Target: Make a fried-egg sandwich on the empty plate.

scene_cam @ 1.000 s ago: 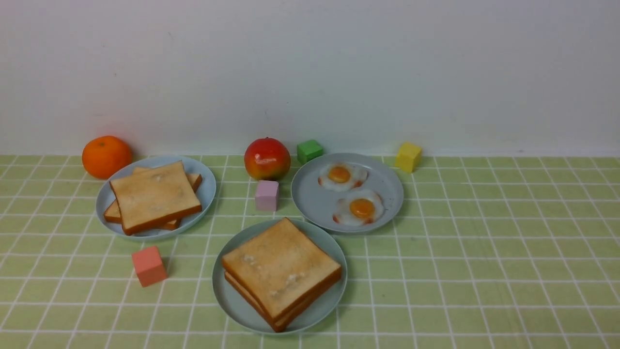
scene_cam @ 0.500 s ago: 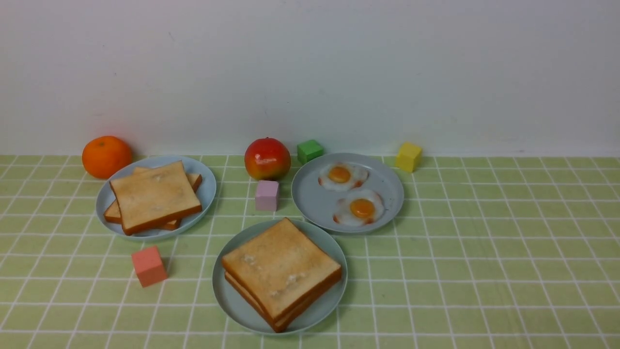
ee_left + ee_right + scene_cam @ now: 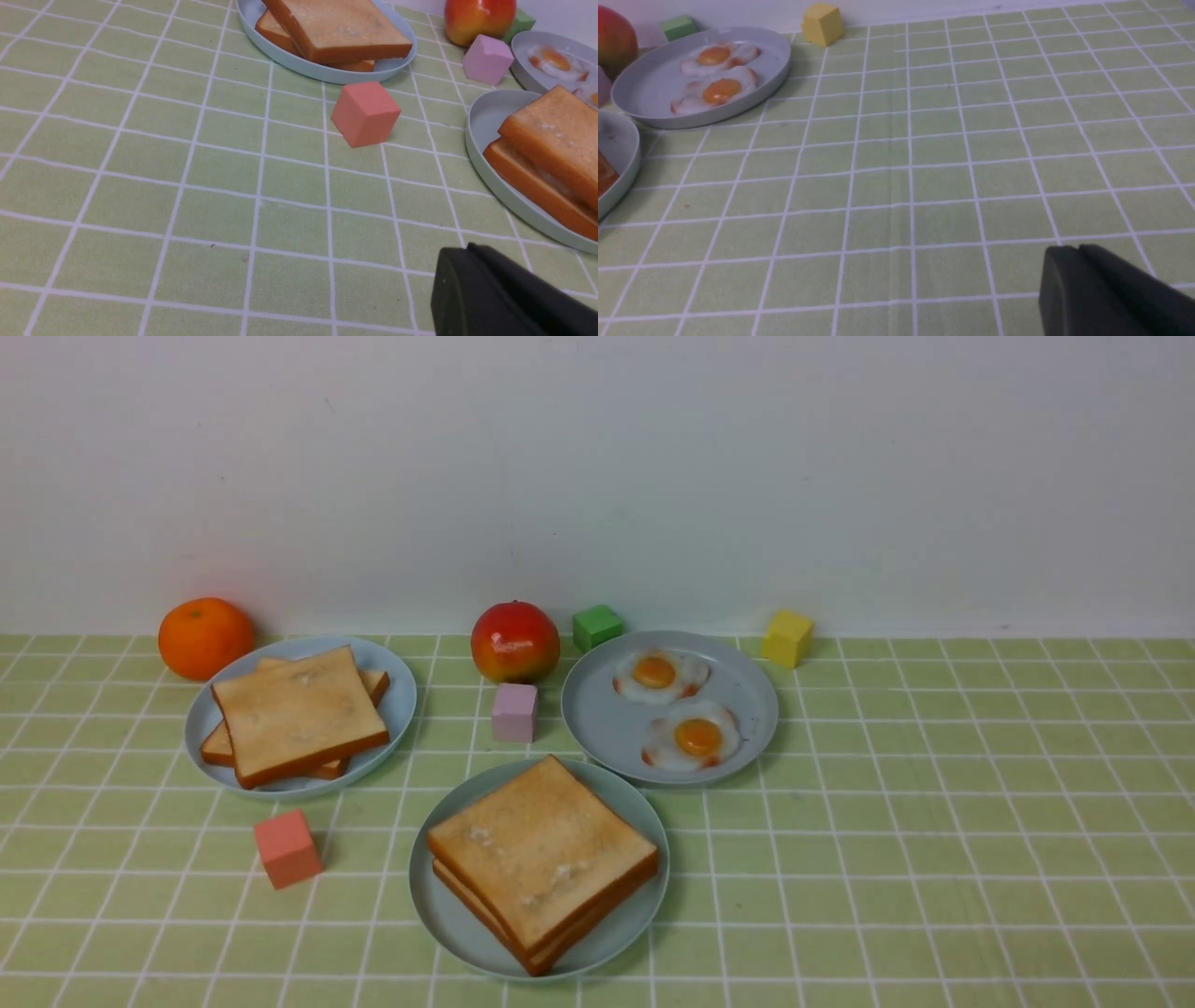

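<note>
Left gripper (image 3: 467, 280) closed; right gripper (image 3: 1069, 280) likewise

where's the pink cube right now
The pink cube sits centre in the front view, just in front of the red apple, left of the egg plate.

Bright, even light – soft short shadows, faint glare on the apple (image 3: 514, 641) – wrist views slightly soft

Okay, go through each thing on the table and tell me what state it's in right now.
sandwich: assembled, two toast slices stacked on the big plate
toast plate: holds two overlapping slices
egg plate: holds two fried eggs
left gripper: shut, empty
right gripper: looks shut, empty
</note>
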Controlling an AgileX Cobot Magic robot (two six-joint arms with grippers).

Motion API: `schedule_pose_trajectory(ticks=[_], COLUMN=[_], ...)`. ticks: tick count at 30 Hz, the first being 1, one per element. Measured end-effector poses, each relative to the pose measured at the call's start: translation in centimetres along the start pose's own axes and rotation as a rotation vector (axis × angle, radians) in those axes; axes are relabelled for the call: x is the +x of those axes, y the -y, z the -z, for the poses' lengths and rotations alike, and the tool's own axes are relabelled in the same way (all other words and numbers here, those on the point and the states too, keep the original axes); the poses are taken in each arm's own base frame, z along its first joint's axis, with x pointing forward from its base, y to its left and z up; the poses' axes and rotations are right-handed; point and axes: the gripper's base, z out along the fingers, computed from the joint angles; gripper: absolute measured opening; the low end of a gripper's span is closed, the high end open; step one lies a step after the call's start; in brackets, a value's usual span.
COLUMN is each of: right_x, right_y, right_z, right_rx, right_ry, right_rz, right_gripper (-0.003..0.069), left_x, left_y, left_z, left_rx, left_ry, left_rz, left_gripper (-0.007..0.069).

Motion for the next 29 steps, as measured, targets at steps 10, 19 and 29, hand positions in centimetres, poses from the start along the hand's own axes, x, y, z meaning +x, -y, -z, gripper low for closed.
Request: schedule_pose_trajectory(ticks=[10, 19, 29], right_x=[0.00, 0.00, 0.00], right_y=[0.00, 0.00, 0.00], right_z=[0.00, 0.00, 0.00], right_rx=[0.000, 0.000, 0.000], right_ry=[0.000, 0.000, 0.000], right_rz=[0.000, 0.000, 0.000], right_gripper=[0.0059, 0.0071, 0.0086], left_x=[0.00, 0.00, 0.00], left_y=[0.00, 0.00, 0.00], left_z=[0.00, 0.00, 0.00], left_rx=[0.000, 0.000, 0.000], left_ry=[0.000, 0.000, 0.000], left_rz=[0.000, 0.000, 0.000], left_gripper=[-0.0013, -0.0011, -0.0003])
